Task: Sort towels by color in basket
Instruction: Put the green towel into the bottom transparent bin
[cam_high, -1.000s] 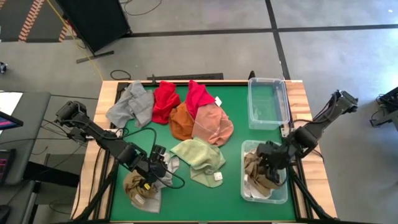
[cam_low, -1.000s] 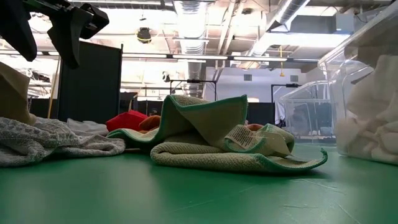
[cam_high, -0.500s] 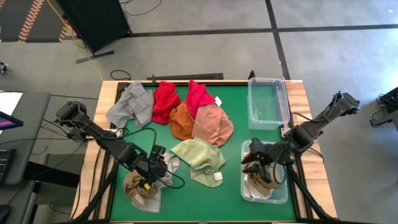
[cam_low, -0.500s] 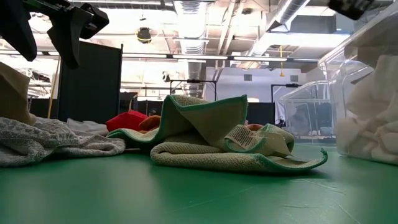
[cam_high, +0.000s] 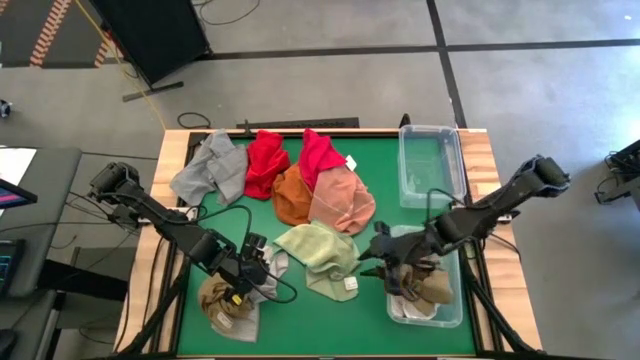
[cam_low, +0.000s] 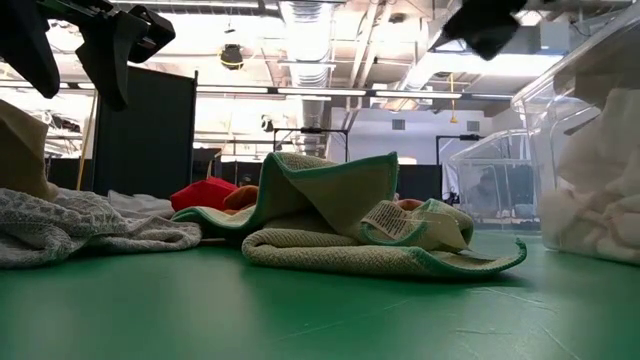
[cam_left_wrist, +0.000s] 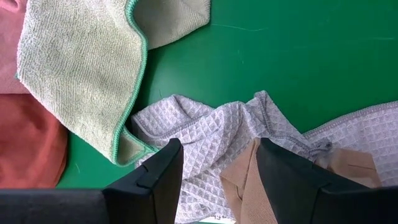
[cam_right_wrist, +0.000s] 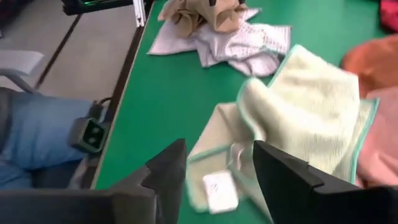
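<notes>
My left gripper (cam_high: 258, 268) is open and hangs above a white-checked towel (cam_left_wrist: 217, 130) and a tan-brown towel (cam_left_wrist: 249, 186) that lie heaped at the table's near left. It touches nothing and also shows high in the low view (cam_low: 75, 50). My right gripper (cam_high: 372, 255) is open and empty. It hovers just left of the near clear bin (cam_high: 450, 310), beside the pale green towel (cam_high: 320, 252). That towel lies crumpled mid-table, its white tag (cam_right_wrist: 221, 190) at its near edge. The near bin holds a tan-brown towel (cam_high: 432, 288) on white cloth.
Grey (cam_high: 210, 170), red (cam_high: 265, 160), red-pink (cam_high: 318, 152), orange (cam_high: 288, 198) and pink (cam_high: 342, 202) towels lie along the far half of the table. A second clear bin (cam_high: 432, 165) stands at the far right. A person's blue-clad leg (cam_right_wrist: 31, 143) is beyond the near edge.
My right gripper has left its place above the near bin and gone toward the table's left, over the bin's rim to the pale green towel. The tan-brown towel has stayed in the bin.
</notes>
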